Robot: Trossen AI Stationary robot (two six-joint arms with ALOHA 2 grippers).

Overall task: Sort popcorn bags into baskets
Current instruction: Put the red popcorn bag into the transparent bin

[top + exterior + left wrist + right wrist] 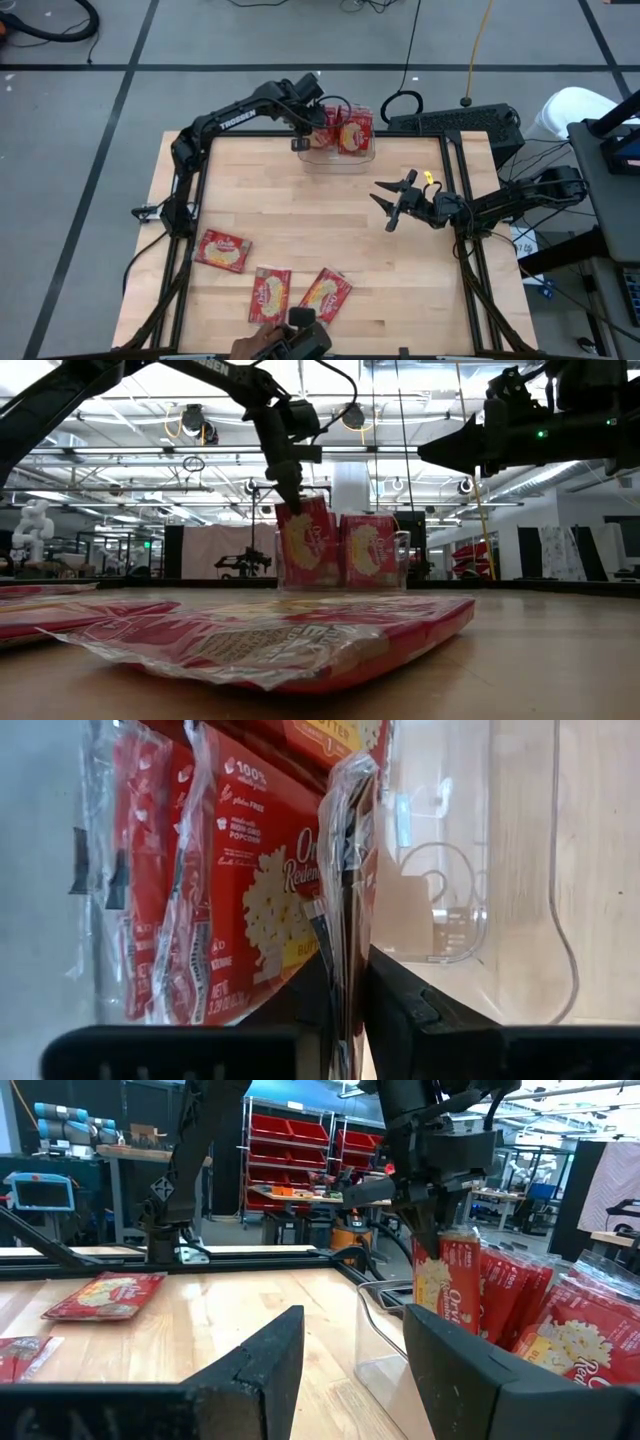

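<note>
Left pincer (303, 128) pinches a bag (305, 540) upright in the bin (340, 158) at the bench's far edge; right pincer (392, 204) spread, mid-bench.

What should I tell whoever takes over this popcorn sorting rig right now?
Left gripper: over the clear bin at the table's far edge, shut on a popcorn bag standing in the bin.
Right gripper: open, empty, hovering mid-table on the right.
Done: several bags stand upright in the bin.
Left: release the held bag, then three loose bags lie flat near the front edge.
A person's hand shows at the front edge.
</note>
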